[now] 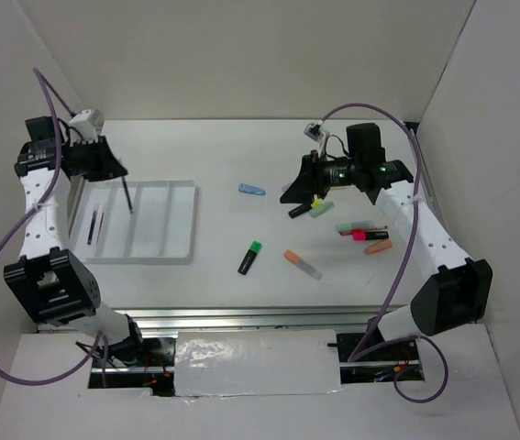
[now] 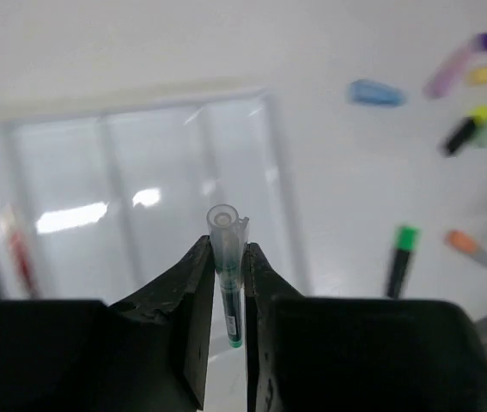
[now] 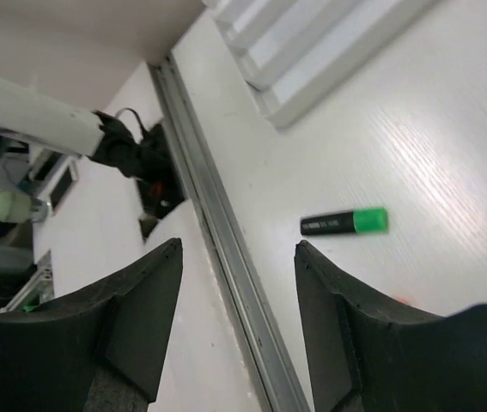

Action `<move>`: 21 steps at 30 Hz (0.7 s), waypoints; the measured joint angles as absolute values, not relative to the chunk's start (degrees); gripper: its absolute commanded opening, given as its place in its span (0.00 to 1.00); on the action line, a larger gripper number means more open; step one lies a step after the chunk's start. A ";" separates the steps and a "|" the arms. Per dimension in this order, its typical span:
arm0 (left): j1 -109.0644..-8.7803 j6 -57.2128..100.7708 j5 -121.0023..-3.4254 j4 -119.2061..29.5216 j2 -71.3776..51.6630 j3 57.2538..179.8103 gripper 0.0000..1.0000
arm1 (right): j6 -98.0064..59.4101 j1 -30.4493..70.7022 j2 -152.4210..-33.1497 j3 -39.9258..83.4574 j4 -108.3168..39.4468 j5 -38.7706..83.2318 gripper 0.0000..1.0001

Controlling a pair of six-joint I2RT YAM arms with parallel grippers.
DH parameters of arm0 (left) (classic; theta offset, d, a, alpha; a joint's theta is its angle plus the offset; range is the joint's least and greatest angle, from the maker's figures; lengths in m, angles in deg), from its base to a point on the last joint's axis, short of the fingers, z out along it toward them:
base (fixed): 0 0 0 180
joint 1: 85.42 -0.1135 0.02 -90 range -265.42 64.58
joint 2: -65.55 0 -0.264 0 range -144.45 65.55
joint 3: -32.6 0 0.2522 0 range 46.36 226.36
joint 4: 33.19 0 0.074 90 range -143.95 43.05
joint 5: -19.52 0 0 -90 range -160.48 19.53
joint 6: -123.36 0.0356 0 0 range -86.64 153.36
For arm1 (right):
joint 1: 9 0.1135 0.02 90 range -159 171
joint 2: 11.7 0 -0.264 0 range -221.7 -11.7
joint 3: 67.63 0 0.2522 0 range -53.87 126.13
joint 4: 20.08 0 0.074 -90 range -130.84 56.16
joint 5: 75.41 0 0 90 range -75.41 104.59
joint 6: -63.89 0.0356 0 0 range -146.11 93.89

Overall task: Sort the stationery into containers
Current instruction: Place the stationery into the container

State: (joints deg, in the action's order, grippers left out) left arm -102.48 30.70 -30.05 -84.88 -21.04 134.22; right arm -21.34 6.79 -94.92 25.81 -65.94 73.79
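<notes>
My left gripper [image 1: 116, 172] hovers over the white divided tray [image 1: 175, 240], shut on a thin pen [image 1: 128, 197] with a clear cap and green end that points down at a middle compartment. In the left wrist view the pen [image 2: 224, 225] stands between the jaws of that gripper [image 2: 227, 249], above the tray [image 2: 252, 163]. Two thin pens [image 1: 94, 225] lie in a left compartment. My right gripper [image 1: 290, 193] is open and empty above loose markers; its wrist view [image 3: 239, 251] shows a black and green highlighter [image 3: 344, 222].
Loose on the table: a blue cap piece [image 1: 251, 190], the black and green highlighter [image 1: 250, 258], an orange marker [image 1: 302, 264], black-yellow and mint highlighters [image 1: 310, 210], and pink and orange ones [image 1: 367, 238]. White walls enclose the table; a metal rail [image 3: 226, 249] runs along its front edge.
</notes>
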 measured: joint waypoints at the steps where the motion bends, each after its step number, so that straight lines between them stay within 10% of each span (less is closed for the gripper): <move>1: -104.60 33.98 -34.49 -88.09 -22.09 134.39 0.05 | -22.65 6.44 -93.77 24.15 -66.37 72.35 0.63; 9: -114.92 49.87 -61.63 -95.94 -35.18 134.52 0.17 | -27.96 4.61 -88.15 17.20 -69.63 63.95 0.64; 21: -114.04 53.15 -69.15 -93.53 -46.19 138.87 0.29 | -29.01 -1.01 -86.07 15.91 -69.96 56.63 0.70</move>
